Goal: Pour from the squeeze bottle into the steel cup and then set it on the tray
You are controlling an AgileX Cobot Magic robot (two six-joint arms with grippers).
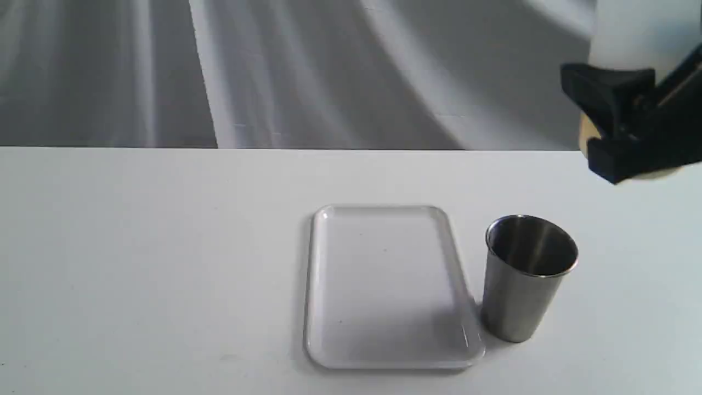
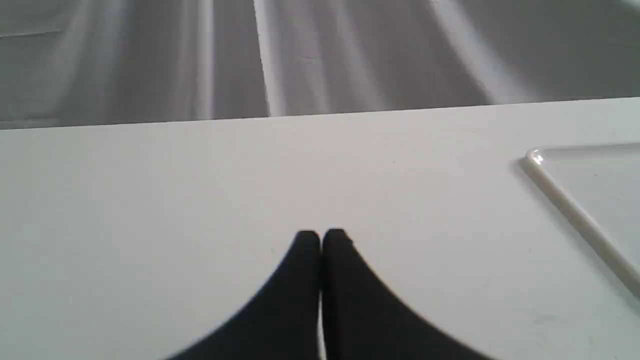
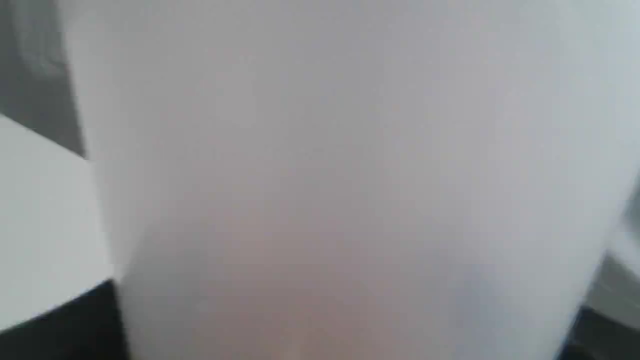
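The bottle point(image 1: 630, 38) is held by the R gripper point(image 1: 589, 123), jaws closed on its sides, up & to the right of the cup point(image 1: 524, 285) in the exterior view. The cup is stood upright on the table point(image 1: 137, 263), just beside the tray's point(image 1: 315, 285) right edge. The L gripper point(image 2: 321, 240) is closed tight w/ nothing in it, over the table.

Likely a lab, white table point(image 1: 164, 247), draped backdrop point(image 1: 274, 71)
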